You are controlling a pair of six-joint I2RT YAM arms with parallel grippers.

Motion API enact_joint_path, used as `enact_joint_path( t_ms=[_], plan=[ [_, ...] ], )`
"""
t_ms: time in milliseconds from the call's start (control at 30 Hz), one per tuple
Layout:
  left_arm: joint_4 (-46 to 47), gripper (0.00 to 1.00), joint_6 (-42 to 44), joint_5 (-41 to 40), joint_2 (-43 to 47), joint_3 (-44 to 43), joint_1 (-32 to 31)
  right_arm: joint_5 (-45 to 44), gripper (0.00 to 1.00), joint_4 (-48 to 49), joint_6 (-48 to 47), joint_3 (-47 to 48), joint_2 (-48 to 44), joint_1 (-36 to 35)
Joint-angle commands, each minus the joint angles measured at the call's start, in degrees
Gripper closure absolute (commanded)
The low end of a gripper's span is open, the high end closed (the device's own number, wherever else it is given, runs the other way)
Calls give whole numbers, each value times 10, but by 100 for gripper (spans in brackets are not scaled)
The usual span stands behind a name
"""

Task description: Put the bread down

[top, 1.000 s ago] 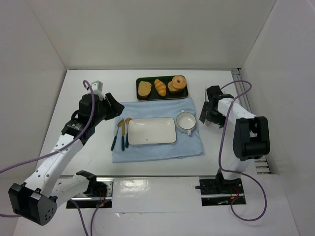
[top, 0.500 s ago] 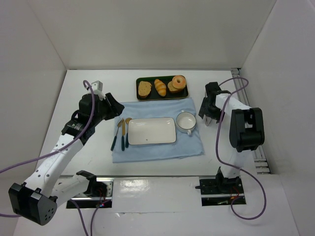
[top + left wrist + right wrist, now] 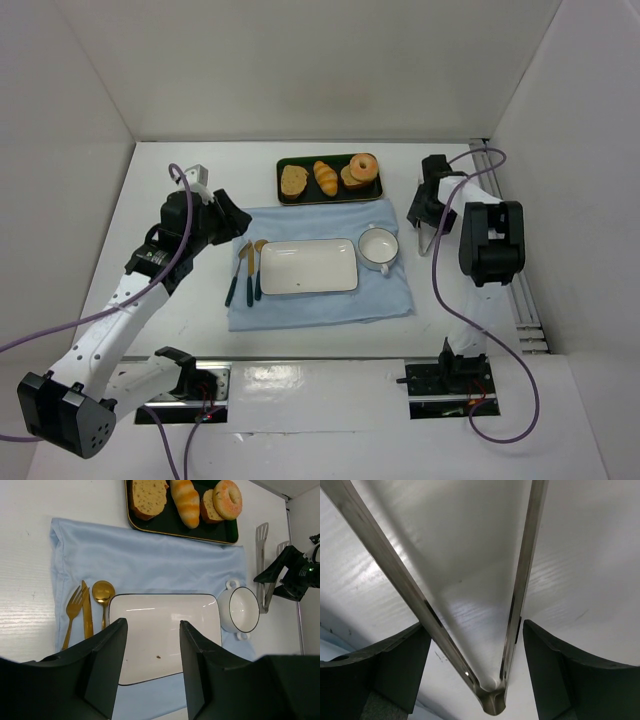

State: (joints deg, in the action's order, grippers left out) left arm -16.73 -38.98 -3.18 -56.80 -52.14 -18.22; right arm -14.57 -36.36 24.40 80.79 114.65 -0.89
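Note:
The bread [image 3: 326, 178], a golden ridged roll, lies in the dark tray [image 3: 330, 198] at the back, between a toast slice and a doughnut; it also shows in the left wrist view [image 3: 186, 502]. A white rectangular plate [image 3: 308, 265] sits empty on the blue cloth. My left gripper [image 3: 232, 222] is open and empty, hovering beyond the plate's back-left corner. My right gripper [image 3: 424, 208] is open and low over the table, its jaws on either side of metal tongs [image 3: 495, 700] near their hinge [image 3: 475, 630].
A toast slice [image 3: 293, 180] and a doughnut [image 3: 364, 166] share the tray. A white handled bowl [image 3: 379, 248] stands right of the plate. Gold cutlery [image 3: 245, 270] lies left of it on the blue cloth [image 3: 320, 305]. White walls enclose the table.
My right gripper has moved toward the back of the table along the tongs, and its arm has folded upright. The left arm has not moved.

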Motion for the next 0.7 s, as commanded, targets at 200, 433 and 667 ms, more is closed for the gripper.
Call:
enact_joint_path(
  t_ms=[200, 433, 667],
  plan=[
    [-1, 41, 16, -15, 13, -4, -2, 2, 22, 18, 3, 36, 42, 4],
    [-1, 41, 16, -21, 8, -9, -2, 26, 34, 23, 3, 36, 52, 9],
    [-1, 41, 22, -21, 3, -9, -2, 31, 45, 23, -2, 36, 37, 14]
  ],
)
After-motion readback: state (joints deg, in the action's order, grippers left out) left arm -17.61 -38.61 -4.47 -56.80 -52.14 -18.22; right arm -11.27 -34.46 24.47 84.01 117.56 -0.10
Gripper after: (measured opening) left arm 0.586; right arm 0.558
